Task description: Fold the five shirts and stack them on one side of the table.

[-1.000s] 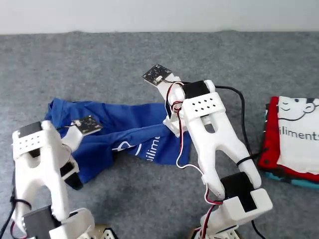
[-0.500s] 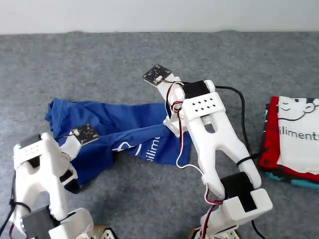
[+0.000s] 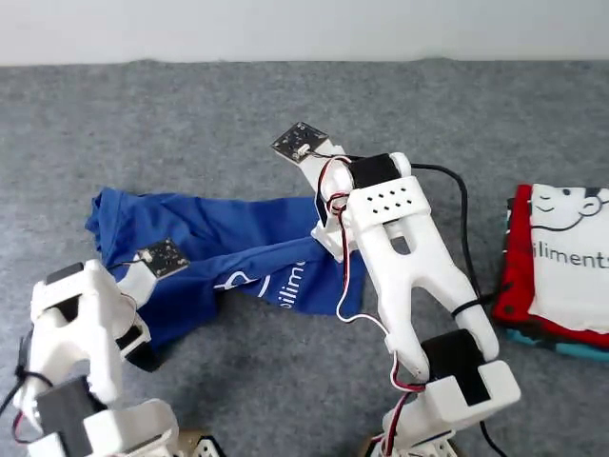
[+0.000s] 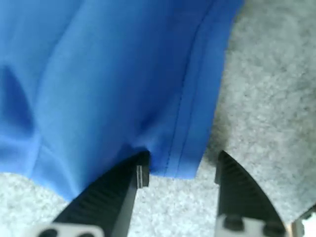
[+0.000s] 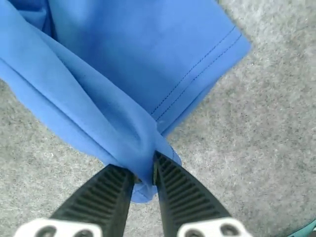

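The grey carpeted counter [image 3: 190, 105] carries a blue shirt [image 3: 238, 252], rumpled lengthwise near the arms, and a stack of folded shirts [image 3: 561, 276] at one side. The right hand [image 5: 143, 180] is clamped on a bunched fold, probably to pull the cloth taut. The left hand [image 4: 180, 173] gapes wide astride the hem, gripping nothing. Folds partly hide the shirt's white lettering [image 3: 290, 286].

**High view:** fixed camera overhead at the near edge, facing down and forward over the bench [image 3: 190, 114]. **Wrist views:** each looks along its own fingers [image 4: 106, 197] at close range (hem stitching resolved). All three views share the blue shirt [image 3: 238, 248].
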Controlling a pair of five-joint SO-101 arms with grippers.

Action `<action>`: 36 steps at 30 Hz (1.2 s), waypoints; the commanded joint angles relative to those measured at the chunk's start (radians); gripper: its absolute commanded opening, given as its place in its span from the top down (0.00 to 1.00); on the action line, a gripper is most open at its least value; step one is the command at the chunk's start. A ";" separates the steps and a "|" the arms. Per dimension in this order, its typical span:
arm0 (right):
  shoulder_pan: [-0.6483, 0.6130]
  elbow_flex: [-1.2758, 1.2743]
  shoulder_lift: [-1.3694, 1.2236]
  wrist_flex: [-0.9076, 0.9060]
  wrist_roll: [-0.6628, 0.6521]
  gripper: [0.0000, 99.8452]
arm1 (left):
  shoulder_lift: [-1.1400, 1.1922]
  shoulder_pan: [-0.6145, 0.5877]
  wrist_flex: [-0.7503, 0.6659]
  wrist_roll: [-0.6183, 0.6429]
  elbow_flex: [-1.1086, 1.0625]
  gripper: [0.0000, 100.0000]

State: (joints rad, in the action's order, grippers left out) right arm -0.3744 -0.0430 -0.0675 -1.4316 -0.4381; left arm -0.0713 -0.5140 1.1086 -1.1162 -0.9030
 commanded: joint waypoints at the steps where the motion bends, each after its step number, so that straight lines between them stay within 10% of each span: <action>1: 0.004 0.043 0.054 -0.010 -0.002 0.99 | 0.158 -0.012 0.025 0.046 0.111 0.82; 13: 0.007 0.063 0.058 -0.025 -0.002 0.99 | 0.164 -0.012 0.120 0.044 0.239 0.99; 26: 0.008 0.459 0.056 -0.295 -0.002 0.99 | -0.635 -0.009 0.341 0.055 0.245 0.99; 36: 0.050 0.761 0.094 -0.357 -0.034 0.99 | -0.907 -0.014 0.293 0.413 0.472 0.99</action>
State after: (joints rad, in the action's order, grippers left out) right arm -0.3529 0.6260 -0.0568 -1.7538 -0.4396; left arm -0.9444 -0.5217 1.4354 -0.8140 -0.5424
